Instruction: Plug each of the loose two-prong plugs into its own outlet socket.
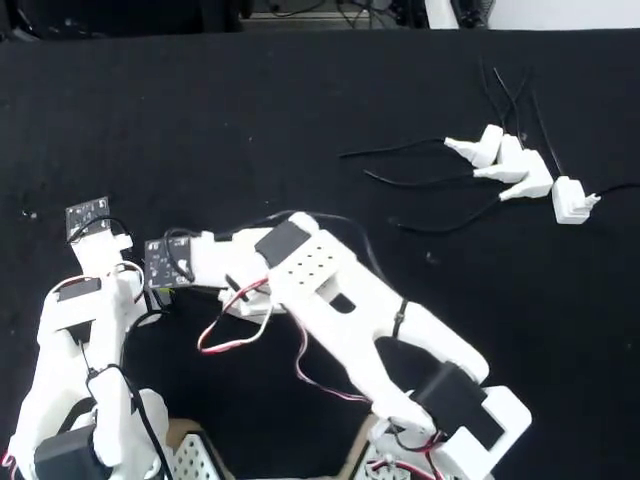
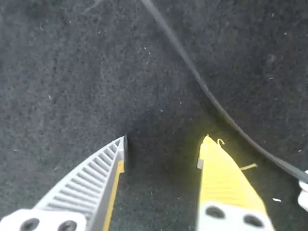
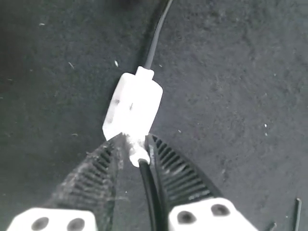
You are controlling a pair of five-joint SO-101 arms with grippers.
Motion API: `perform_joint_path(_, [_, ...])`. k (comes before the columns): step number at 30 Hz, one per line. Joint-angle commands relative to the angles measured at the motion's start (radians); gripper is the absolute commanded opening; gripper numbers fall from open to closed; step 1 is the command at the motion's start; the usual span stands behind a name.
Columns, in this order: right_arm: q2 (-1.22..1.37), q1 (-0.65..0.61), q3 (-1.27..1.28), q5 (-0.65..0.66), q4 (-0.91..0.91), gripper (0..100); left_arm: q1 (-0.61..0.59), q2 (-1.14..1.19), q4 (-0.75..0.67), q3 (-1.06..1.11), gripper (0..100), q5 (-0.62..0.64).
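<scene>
Two arms (image 1: 330,300) crowded the near left of the black tabletop (image 1: 300,100). My right pincer (image 3: 134,144) pinched a white plug (image 3: 132,106) at its cable end; my left pincer (image 2: 165,144) hung open over the tabletop beside a black cable (image 2: 202,87). Other white plugs (image 1: 512,165) lay bunched far right, well apart from both.

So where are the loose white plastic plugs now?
High view: the white plastic plugs lie clustered at the black cloth's far right, beside a white block.

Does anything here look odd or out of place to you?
Slightly: the right gripper pinches a white plug at its narrow cord end, its black cord trailing between the fingers. The other plugs lie bunched together.
</scene>
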Motion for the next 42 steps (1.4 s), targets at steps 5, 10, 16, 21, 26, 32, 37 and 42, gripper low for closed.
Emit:
perform_joint_path(5, [0.033, 0.029, 0.073, -0.080, -0.028, 1.1, -0.008, 0.002, -0.011, -0.031, 25, 0.005])
perform_joint_path(10, [0.033, 0.026, 0.102, -0.130, -0.028, 1.1, -0.008, 0.002, -0.011, -0.031, 25, 0.005])
perform_joint_path(16, [0.035, 0.025, 0.111, -0.124, -0.026, 1.1, -0.008, 0.002, -0.011, -0.031, 25, 0.005])
perform_joint_path(21, [0.035, 0.031, 0.134, -0.091, -0.026, 1.1, -0.008, 0.002, -0.011, -0.031, 25, 0.006])
perform_joint_path(26, [0.033, 0.032, 0.171, -0.048, -0.020, 1.1, -0.010, 0.002, -0.011, -0.031, 25, 0.006])
perform_joint_path(32, [0.033, 0.032, 0.170, -0.048, -0.018, 1.0, -0.010, 0.002, -0.011, -0.031, 25, 0.006])
perform_joint_path(37, [0.031, 0.054, 0.171, -0.021, 0.011, 1.0, -0.010, 0.002, -0.011, -0.031, 25, 0.006])
perform_joint_path(42, [0.031, 0.107, 0.173, 0.002, 0.012, 1.0, -0.010, 0.002, -0.011, -0.031, 25, 0.006])
